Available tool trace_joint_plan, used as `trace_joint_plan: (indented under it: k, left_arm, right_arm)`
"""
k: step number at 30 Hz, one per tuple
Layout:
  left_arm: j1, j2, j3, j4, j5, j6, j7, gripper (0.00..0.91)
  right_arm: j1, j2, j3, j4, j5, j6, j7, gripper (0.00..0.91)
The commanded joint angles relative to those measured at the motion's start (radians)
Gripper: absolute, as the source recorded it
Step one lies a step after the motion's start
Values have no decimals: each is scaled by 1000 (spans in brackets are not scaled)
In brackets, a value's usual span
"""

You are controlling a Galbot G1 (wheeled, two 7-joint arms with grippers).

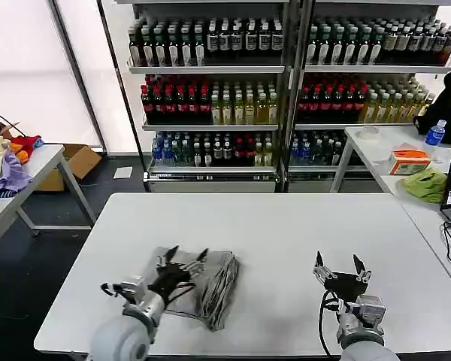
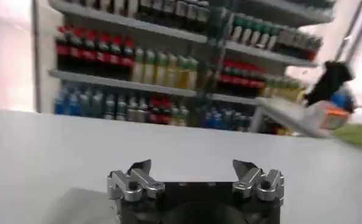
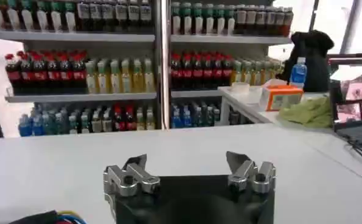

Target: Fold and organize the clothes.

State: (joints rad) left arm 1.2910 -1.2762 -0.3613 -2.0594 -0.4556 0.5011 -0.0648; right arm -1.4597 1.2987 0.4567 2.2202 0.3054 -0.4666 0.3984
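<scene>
- I see the grey T-shirt lying folded into a compact bundle on the white surface, toward my left and close to the near edge.
- My left claw hangs directly over the T-shirt, its dark fingers spread above the bundle's left half; from the head view I cannot tell whether the tips touch the fabric.
- In the left wrist view the left claw stands wide open with nothing between its fingertips, and a pale grey patch shows just below and beside it, apparently part of the shirt.
- My right claw sits well apart from the T-shirt, over bare surface on the right side, near the front edge.
- In the right wrist view the right claw is also spread wide and grips nothing; bare white surface lies ahead of it.
- The T-shirt's right edge, with its stacked folds, faces the right claw across an open stretch of surface.
- Behind the surface stand shelves of bottles.
</scene>
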Motion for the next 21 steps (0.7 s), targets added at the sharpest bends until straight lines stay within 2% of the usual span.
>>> trace_joint_plan:
  k: [1, 21]
  left_arm:
    - [33, 144, -212, 103, 116, -50, 26, 907]
    - [48, 73, -155, 185, 112, -61, 74, 907]
  right_arm:
    - [27, 4, -32, -11, -1, -1, 0, 907]
    - [9, 19, -31, -6, -10, 6, -4, 907]
